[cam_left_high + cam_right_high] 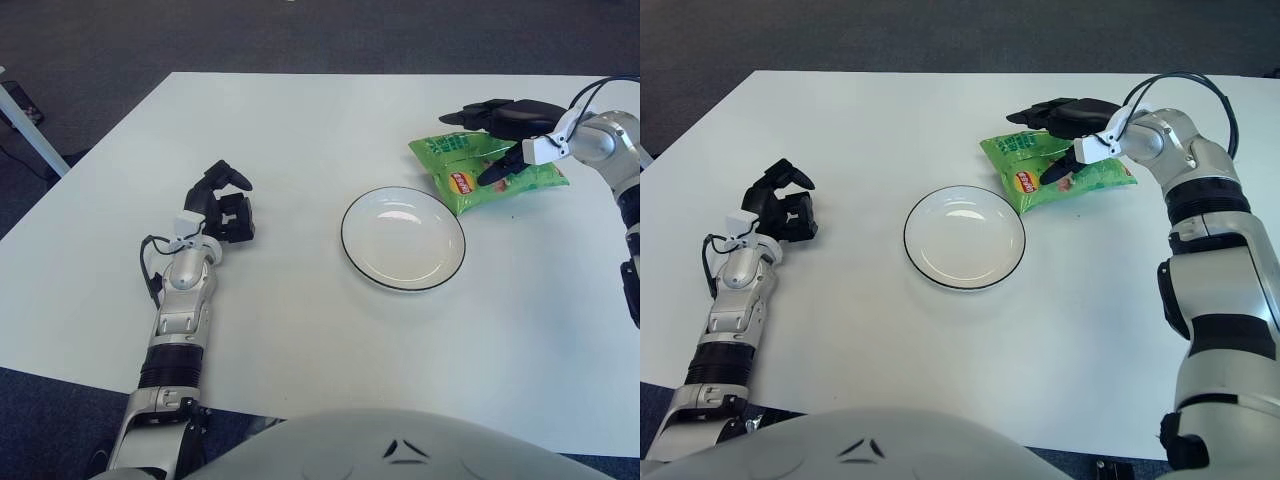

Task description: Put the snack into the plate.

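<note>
The snack is a green chip bag [456, 168] lying flat on the white table, just right of and beyond the plate. The plate [403, 238] is white with a dark rim and has nothing in it. My right hand [465, 148] hovers over the bag with its fingers spread above the bag's far-left corner and its thumb tip [490, 176] down at the bag's top face. It is open and holds nothing. My left hand [228, 200] shows well left of the plate, fingers curled and holding nothing.
The white table [300, 330] stretches wide around the plate. A grey table leg [25, 120] stands at the far left, off the table's edge. Dark carpet lies beyond the far edge.
</note>
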Controlling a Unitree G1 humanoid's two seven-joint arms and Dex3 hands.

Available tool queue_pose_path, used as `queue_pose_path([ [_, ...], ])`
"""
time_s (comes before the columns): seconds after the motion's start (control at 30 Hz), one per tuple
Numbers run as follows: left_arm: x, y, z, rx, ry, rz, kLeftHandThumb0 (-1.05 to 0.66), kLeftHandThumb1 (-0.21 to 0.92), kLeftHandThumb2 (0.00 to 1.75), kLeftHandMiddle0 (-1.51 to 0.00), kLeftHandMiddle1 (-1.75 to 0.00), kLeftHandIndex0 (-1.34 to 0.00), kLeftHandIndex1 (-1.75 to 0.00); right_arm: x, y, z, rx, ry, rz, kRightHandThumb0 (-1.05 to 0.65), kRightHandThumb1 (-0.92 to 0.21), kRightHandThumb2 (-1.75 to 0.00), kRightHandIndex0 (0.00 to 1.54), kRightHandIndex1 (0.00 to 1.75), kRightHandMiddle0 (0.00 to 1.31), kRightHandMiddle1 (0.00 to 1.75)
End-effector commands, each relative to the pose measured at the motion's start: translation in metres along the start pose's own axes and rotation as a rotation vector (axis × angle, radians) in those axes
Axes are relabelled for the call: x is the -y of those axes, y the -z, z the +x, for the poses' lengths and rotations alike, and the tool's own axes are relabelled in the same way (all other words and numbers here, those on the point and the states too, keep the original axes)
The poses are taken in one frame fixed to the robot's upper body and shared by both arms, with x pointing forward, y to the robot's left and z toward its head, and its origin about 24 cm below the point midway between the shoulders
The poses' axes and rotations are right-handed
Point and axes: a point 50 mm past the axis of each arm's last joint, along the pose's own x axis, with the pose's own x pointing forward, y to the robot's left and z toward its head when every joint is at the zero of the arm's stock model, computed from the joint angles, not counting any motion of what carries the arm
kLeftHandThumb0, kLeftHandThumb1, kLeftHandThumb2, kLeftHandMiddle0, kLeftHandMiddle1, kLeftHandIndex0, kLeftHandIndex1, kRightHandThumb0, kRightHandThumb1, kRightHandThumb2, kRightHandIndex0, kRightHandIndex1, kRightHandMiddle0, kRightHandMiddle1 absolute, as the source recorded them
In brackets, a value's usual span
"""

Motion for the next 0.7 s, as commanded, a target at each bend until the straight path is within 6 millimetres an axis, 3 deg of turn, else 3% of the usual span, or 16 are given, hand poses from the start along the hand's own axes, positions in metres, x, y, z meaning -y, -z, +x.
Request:
queue_pose_path([
  [0.0,0.007,0.048,-0.044,-0.216,-0.031,-0.057,-0.51,0.24,1.41,-1.32,-1.75,-0.68,-1.75,0.004,-0.002,0.005,-0.003,-0.046,0.002,-1.04,-0.9,-0.16,0.0,0.0,0.0,0.0],
  [0.2,0.006,0.048,-0.045,-0.217,-0.032,-0.057,-0.51,0.25,1.4,-1.32,-1.75,-0.67,-1.75,-0.001,0.002,0.01,-0.061,-0.222,0.055,-1.01,-0.87,-0.14,0.0,0.0,0.0,0.0],
  [0.67,0.003,0.049,-0.046,-0.209,-0.011,-0.071,-0.49,0.29,1.34,-1.32,-1.75,-0.63,-1.75,0.011,0.003,0.009,-0.122,-0.421,0.092,-0.9,-0.85,-0.13,0.0,0.0,0.0,0.0],
])
